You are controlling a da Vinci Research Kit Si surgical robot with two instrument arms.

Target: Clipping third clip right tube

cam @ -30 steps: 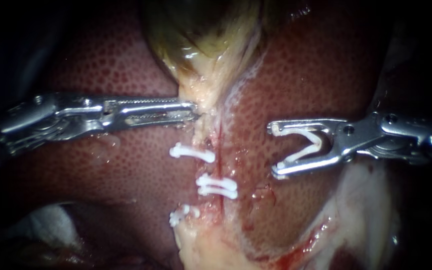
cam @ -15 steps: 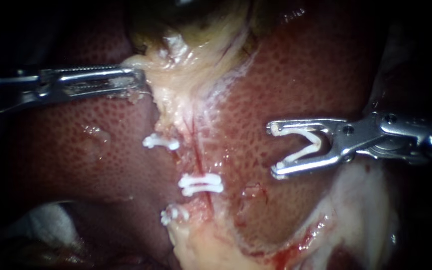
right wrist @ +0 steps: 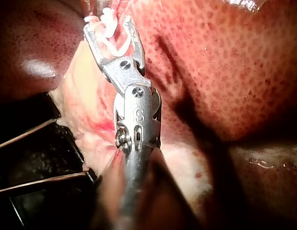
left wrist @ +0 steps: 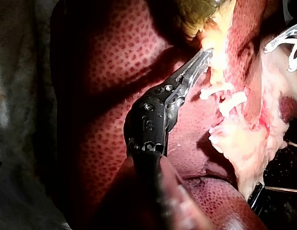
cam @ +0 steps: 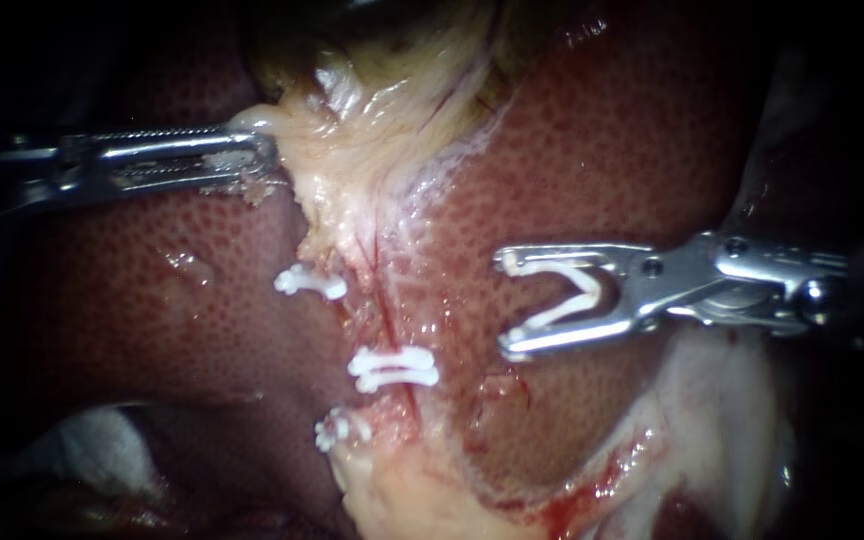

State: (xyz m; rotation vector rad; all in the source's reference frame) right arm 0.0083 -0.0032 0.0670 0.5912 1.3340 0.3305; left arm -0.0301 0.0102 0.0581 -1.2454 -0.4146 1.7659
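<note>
Pale yellowish fat (cam: 407, 495) fills the nearest edge of the endoscope view, wet and streaked with red. A fold of white gauze (cam: 92, 450) lies in the dark beside it. Just beyond, a lowest clip (cam: 342, 428) sits at the fat's margin, then a pair of clips (cam: 394, 368) lies across the right tube (cam: 389, 318), a thin red-streaked strand running up the glistening, mottled liver (cam: 152, 300). A single clip (cam: 310, 283) sits farther up, to the left of that tube.

The right instrument (cam: 505, 306) hovers over the liver to the right of the tube and apart from it, level with the stretch above the pair. Its jaws stand spread wide, with a loaded clip (cam: 557, 312) seated open between them, one leg against each jaw. Farther on, the left instrument (cam: 267, 160) has its jaws pressed together on pale tissue (cam: 332, 150) below the dark green gallbladder (cam: 382, 40), drawing it leftward.

In the right wrist view, a black surface (right wrist: 23, 163) crossed by thin rods lies beneath the tissue's edge. Each instrument's wrist joint carries a small stamped mark.
</note>
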